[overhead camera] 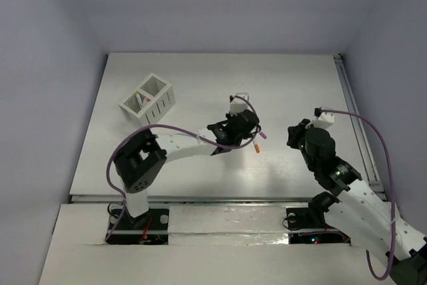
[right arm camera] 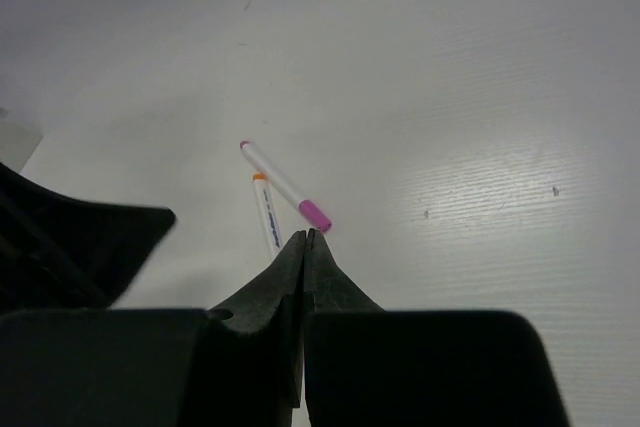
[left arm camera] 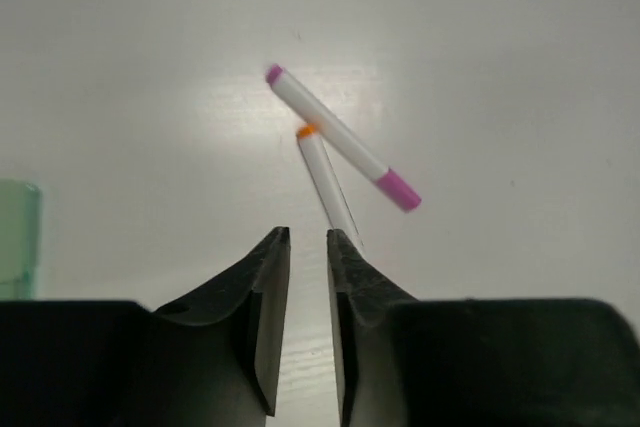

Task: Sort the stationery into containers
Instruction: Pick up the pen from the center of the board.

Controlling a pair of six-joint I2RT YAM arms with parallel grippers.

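Two pens lie out near the middle of the table (overhead camera: 300, 78), a little toward its near edge. One is a white pen with magenta ends (left arm camera: 340, 137). The other is a white pen with an orange cap (left arm camera: 325, 182), and that cap rests right up against the first pen's side, so the pair makes a narrow V.

The left gripper (left arm camera: 308, 235) hangs well above the table, short of the lower end of the orange-capped pen, its jaws a small way apart with nothing between them. A stubby pale green piece (left arm camera: 15, 237) sits off to one side, half cut off in the left wrist view.

The right gripper (right arm camera: 305, 237) is near the same pens, its fingers pressed together and empty.

The white two-compartment box (overhead camera: 159, 103) stands toward the far left corner, well apart from both grippers. Something thin leans in one compartment.
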